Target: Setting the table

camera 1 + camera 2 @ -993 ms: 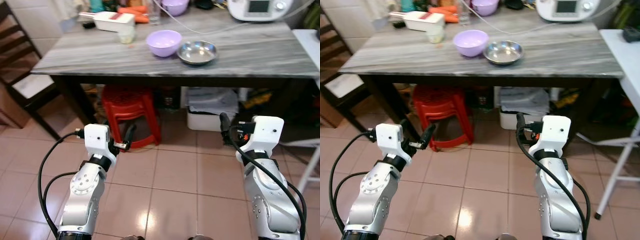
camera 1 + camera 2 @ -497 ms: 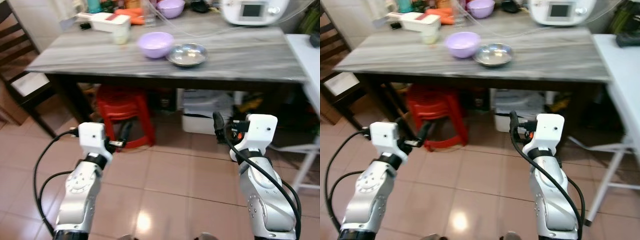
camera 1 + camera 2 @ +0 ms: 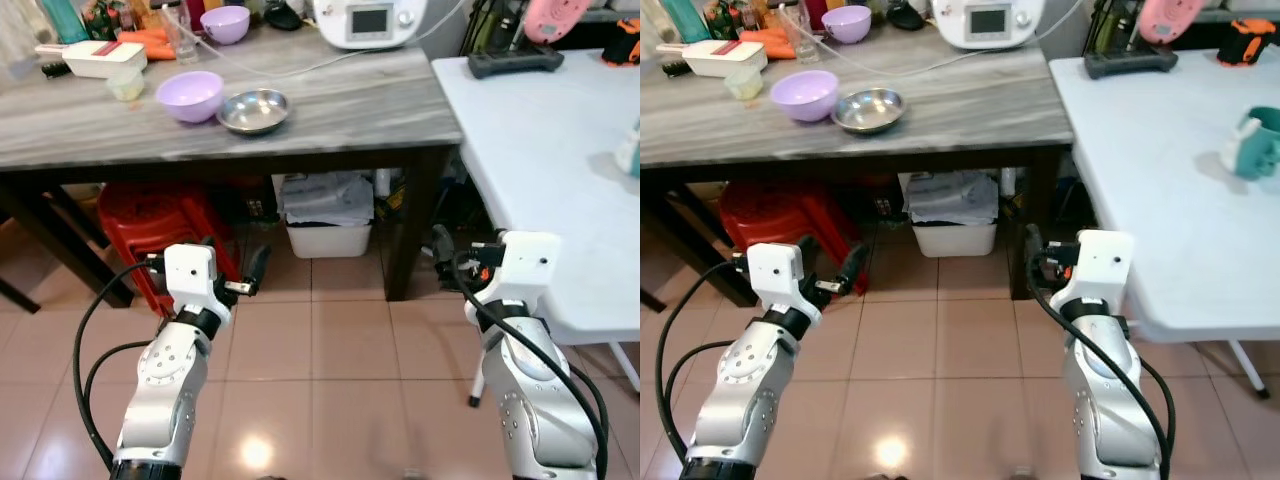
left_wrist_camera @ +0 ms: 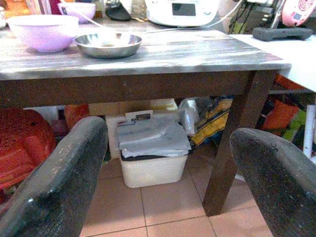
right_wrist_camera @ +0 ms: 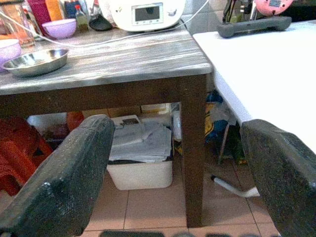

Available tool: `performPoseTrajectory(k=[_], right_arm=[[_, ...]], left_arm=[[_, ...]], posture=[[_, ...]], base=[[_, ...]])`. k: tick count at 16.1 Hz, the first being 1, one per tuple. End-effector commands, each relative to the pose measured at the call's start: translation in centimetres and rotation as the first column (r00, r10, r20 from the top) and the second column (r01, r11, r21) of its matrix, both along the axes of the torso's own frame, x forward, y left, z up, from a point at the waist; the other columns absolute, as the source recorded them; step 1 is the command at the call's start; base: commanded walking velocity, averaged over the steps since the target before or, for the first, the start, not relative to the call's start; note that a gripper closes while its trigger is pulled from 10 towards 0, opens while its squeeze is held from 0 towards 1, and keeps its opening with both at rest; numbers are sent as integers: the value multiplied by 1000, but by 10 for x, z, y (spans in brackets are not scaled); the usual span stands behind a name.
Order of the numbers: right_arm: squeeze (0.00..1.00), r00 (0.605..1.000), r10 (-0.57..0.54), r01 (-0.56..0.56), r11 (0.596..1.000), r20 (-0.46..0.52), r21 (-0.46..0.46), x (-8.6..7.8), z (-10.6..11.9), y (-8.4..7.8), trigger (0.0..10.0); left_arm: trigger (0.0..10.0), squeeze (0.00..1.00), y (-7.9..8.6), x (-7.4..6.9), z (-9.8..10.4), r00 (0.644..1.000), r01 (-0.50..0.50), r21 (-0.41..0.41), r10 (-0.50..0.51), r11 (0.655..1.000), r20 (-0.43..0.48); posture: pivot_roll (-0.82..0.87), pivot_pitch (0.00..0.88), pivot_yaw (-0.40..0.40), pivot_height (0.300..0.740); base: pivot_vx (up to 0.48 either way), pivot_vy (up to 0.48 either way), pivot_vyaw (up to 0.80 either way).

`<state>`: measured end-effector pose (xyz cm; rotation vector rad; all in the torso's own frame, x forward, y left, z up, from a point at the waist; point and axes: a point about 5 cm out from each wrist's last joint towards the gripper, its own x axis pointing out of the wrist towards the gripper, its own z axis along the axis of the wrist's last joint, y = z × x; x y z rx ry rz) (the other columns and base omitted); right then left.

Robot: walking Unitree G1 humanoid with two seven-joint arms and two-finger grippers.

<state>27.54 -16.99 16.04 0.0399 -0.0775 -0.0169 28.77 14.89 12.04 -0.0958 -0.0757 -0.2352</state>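
A light purple bowl (image 3: 190,95) and a shallow steel bowl (image 3: 254,110) sit side by side on the grey wooden table (image 3: 360,90). A smaller purple bowl (image 3: 225,22) stands at its back edge. To the right is a white table (image 3: 540,160) with a teal mug (image 3: 1252,147) on it. My left gripper (image 3: 232,262) hangs low in front of the grey table, open and holding nothing. My right gripper (image 3: 450,255) is level with it near the white table's corner, open and holding nothing. In the wrist views both pairs of fingers (image 4: 54,182) (image 5: 59,177) stand wide apart.
A white kitchen appliance (image 3: 365,20) and its cord are at the grey table's back. A red plastic stool (image 3: 140,215) and a white bin (image 3: 327,215) sit underneath. The dark table leg (image 3: 405,235) stands between my arms. Tiled floor lies in front.
The camera has swung to the right: the grey table shifted left and the white table with the mug came into view. Both arms keep the same pose, grippers still open.
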Motion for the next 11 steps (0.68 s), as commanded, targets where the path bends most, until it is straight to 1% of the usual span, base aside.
performPoseTrajectory(k=[1,4,11], right_arm=[[0,1000,-1,1,1000,18,6,-1,5,0,10000],[0,1000,2,-3,1000,21,11,-1,5,1,10000],[0,999,14,-14,1000,33,17,-1,6,2,10000]], left_arm=[[10000,0,1,0,2,1000,6,3,-6,1000,4],[10000,0,0,0,2,1000,9,5,-9,1000,2],[10000,0,-1,-1,1,1000,9,2,-9,1000,-2]], posture=[[-97,133,91,740],[-96,133,92,740],[-90,126,88,740]], base=[[0,-379,0],[0,-381,0],[0,-480,0]])
